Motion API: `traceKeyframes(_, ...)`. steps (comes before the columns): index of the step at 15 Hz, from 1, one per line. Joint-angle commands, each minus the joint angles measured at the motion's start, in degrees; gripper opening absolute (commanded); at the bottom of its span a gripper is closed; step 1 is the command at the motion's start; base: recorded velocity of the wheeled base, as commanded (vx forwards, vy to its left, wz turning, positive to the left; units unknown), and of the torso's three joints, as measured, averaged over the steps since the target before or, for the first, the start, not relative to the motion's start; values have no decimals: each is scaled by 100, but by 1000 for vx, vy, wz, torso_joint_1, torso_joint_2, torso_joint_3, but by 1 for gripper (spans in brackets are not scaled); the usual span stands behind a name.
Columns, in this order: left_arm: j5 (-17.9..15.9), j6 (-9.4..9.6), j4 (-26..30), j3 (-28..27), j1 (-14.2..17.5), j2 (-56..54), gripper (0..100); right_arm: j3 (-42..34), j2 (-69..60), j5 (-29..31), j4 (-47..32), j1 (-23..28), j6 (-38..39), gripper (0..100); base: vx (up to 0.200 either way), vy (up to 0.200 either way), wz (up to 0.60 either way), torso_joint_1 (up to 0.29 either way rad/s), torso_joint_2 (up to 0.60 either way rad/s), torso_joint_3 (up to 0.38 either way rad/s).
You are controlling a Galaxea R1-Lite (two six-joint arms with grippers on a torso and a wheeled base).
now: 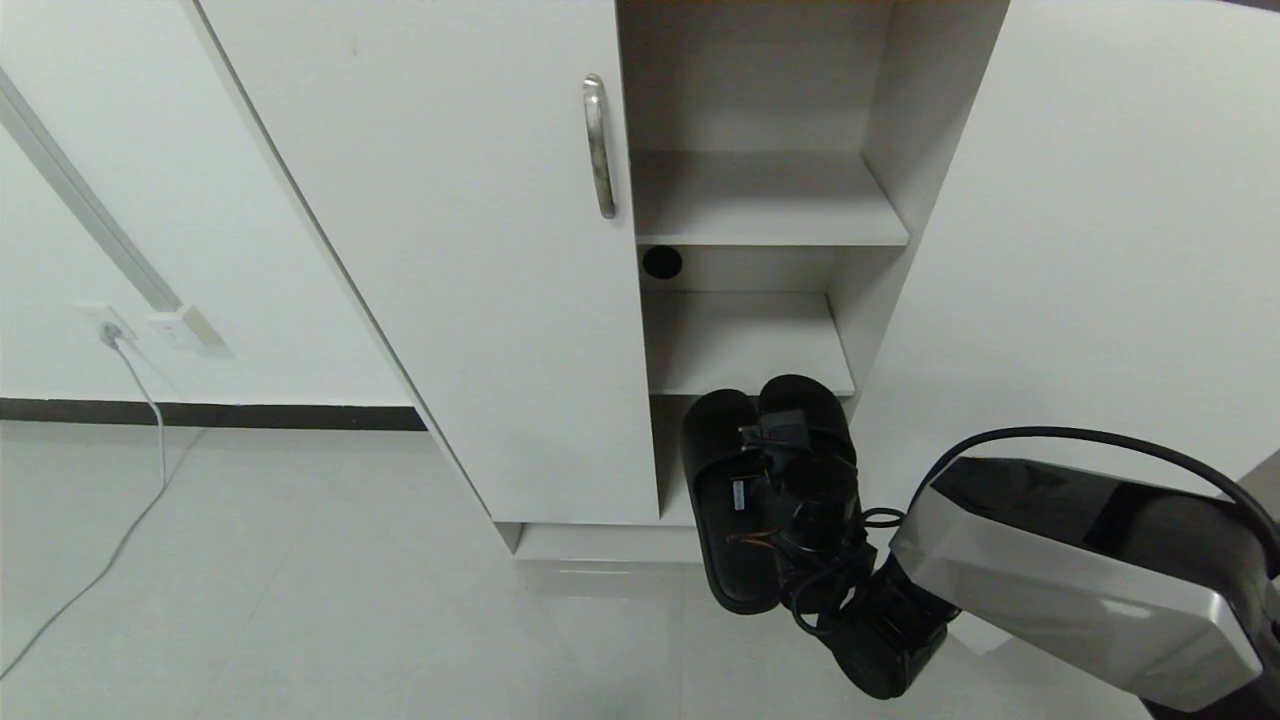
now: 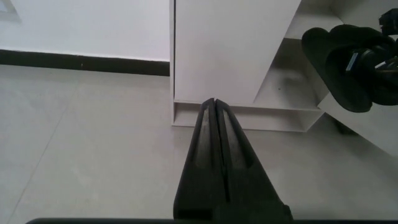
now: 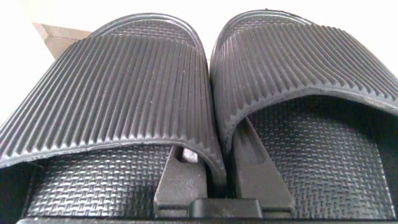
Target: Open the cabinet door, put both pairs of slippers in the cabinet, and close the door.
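The cabinet (image 1: 760, 200) stands with its door (image 1: 1090, 250) swung wide, so opening looks done. A pair of black slippers (image 1: 720, 530) hangs clamped in the right gripper (image 1: 785, 445) before the lower shelves. The left gripper (image 2: 214, 106) is closed and empty. Shelving and closing apparently remain.

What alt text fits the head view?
The right pincer holds a pair of black slippers before the open white cabinet, toes toward its shelves. The right door stands open; the left door, with a metal handle, is shut.
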State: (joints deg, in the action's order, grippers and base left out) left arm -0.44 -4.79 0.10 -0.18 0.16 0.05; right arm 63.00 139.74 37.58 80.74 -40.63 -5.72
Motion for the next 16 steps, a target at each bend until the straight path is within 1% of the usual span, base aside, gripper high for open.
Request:
traceKeyframes(1,0,-4,-1,1,2,13,0,10,-17,3,3,3,0,0,0,0,0,0,0,0)
traceKeyframes(4,0,-4,-1,1,2,13,0,10,-43,3,3,29,0,0,0,0,0,0,0,0)
traceKeyframes(14,0,-4,-1,1,2,13,0,-42,-52,-5,3,29,-17,0,200,0,0,1,7,3)
traceKeyframes(16,0,4,-1,1,2,4,0,28,-52,-5,-102,11,-17,0,200,0,0,0,2,2)
